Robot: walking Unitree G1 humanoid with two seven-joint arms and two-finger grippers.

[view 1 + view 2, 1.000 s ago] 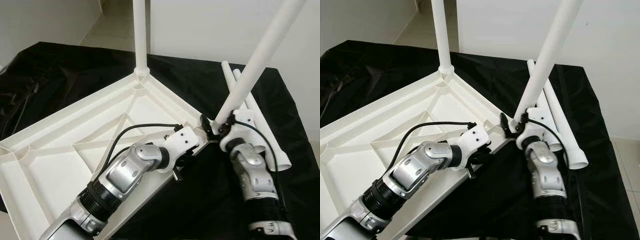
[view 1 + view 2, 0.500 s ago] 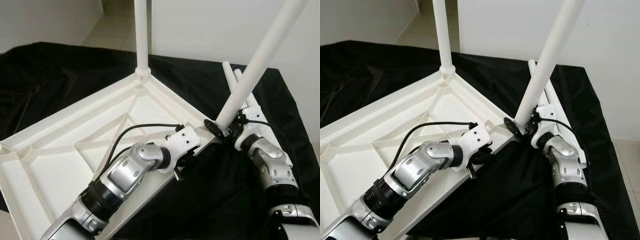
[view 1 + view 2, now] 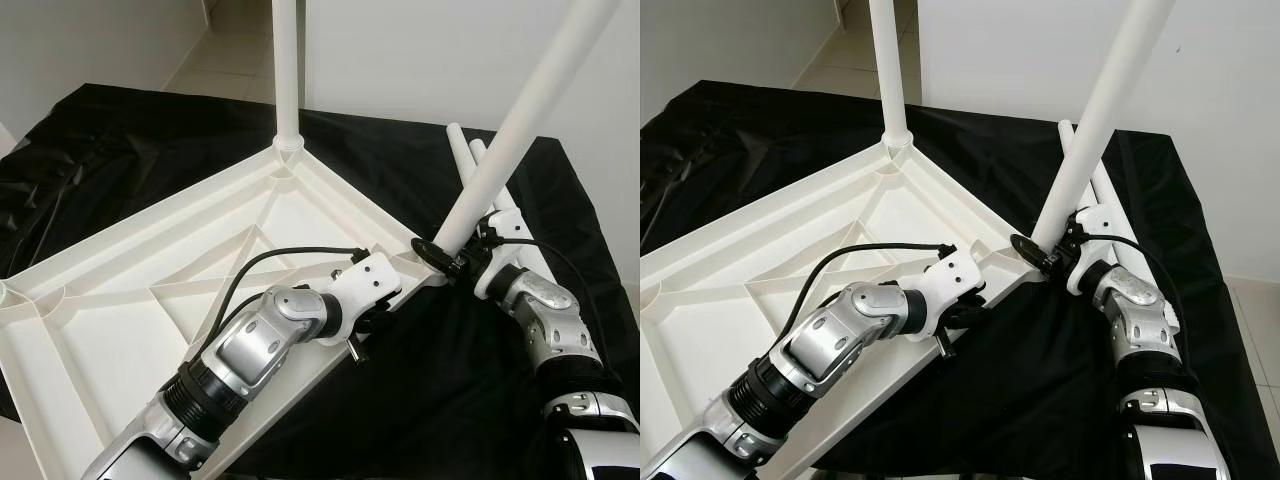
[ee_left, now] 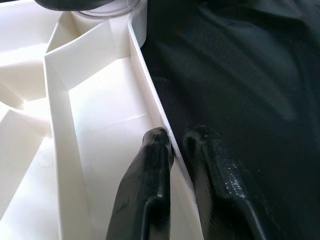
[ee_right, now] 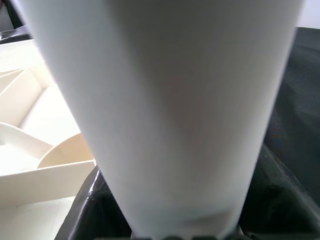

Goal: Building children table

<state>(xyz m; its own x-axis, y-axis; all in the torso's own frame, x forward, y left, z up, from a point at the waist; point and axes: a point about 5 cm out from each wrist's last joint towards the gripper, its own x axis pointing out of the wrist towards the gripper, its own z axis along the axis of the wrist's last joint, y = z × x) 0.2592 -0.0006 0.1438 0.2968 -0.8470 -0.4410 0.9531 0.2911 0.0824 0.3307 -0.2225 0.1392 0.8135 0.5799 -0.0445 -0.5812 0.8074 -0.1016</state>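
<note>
A white table top (image 3: 150,290) lies upside down on a black cloth, its ribs facing up. One white leg (image 3: 286,60) stands upright in the far corner. My right gripper (image 3: 447,258) is shut on the lower end of a second white leg (image 3: 510,120), which leans to the right with its foot at the table top's right corner. In the right wrist view this leg (image 5: 165,100) sits between the black fingers. My left gripper (image 4: 177,142) is shut on the table top's rim (image 4: 150,90), one finger on either side, close to that same corner.
Two spare white legs (image 3: 463,152) lie on the cloth behind and to the right of the right gripper. The black cloth (image 3: 440,400) covers the surface out to a white wall at the back. Pale floor shows at the far left.
My right forearm has swung out to the right and the wrist has turned, with the held leg's foot staying by the corner. The left gripper has kept its grip on the rim.
</note>
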